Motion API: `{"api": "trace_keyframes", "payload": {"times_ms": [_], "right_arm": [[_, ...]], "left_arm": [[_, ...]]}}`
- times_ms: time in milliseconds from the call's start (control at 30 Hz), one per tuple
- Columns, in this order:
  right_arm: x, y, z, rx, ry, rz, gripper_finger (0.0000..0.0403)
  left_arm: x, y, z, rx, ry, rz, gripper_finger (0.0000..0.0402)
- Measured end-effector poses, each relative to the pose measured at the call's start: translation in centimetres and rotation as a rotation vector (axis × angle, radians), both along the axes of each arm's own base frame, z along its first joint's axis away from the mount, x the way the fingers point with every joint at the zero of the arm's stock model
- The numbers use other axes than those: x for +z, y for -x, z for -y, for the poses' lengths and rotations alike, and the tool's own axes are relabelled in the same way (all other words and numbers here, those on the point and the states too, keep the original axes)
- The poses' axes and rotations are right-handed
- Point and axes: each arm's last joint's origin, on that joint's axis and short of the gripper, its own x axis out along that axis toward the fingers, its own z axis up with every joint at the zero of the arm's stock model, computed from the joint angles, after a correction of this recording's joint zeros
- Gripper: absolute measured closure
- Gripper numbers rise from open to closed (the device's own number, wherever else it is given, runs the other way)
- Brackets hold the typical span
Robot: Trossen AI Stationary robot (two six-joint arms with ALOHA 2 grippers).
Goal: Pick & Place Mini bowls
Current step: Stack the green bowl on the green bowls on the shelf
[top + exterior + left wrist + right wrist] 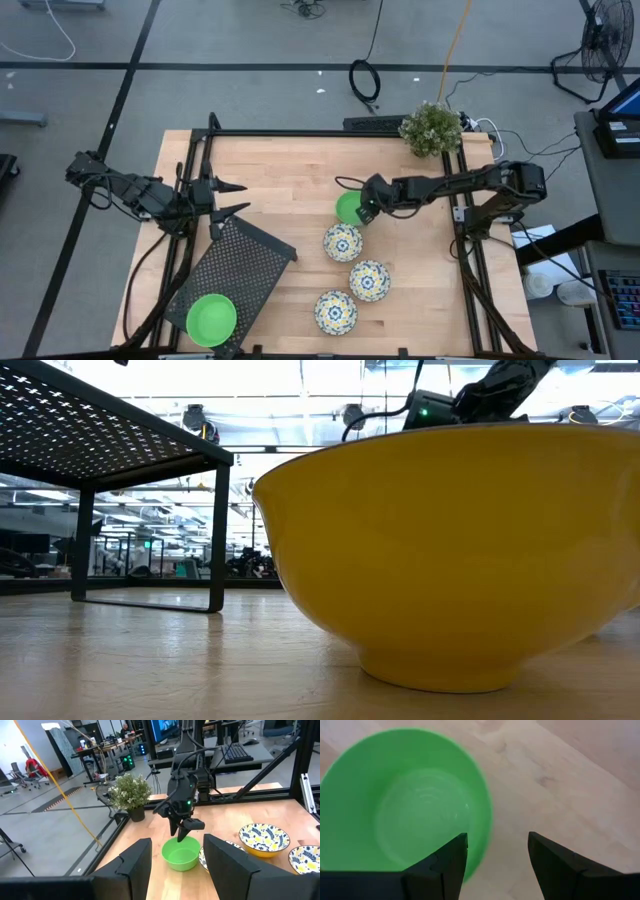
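One green bowl [211,318] already sat on the mesh tray [240,262]. Three floral bowls [368,280] were on the table, not yet moved. Farther back, the right gripper [362,212] hung spread apart over the rim of a second green bowl [347,208], one finger inside and one outside, not clamped yet. The left gripper [232,197] waited unclenched beside the tray. Third green bowl not visible; the low view was mostly blocked by one bowl's yellow side.
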Motion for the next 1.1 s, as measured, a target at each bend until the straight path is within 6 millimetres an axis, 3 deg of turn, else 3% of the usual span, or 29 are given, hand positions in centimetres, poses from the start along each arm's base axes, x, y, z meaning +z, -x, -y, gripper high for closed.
{"api": "trace_keyframes", "payload": {"times_ms": [433,1100], "right_arm": [[-0.5,1.5,0.5,-0.028,-0.026,-0.146,0.0207],[-0.4,1.4,0.2,0.027,-0.11,-0.125,0.0207]], "left_arm": [[0.0,0.0,0.0,0.004,0.028,0.007,0.022],[0.0,0.0,0.0,0.008,0.054,0.008,0.022]]}}
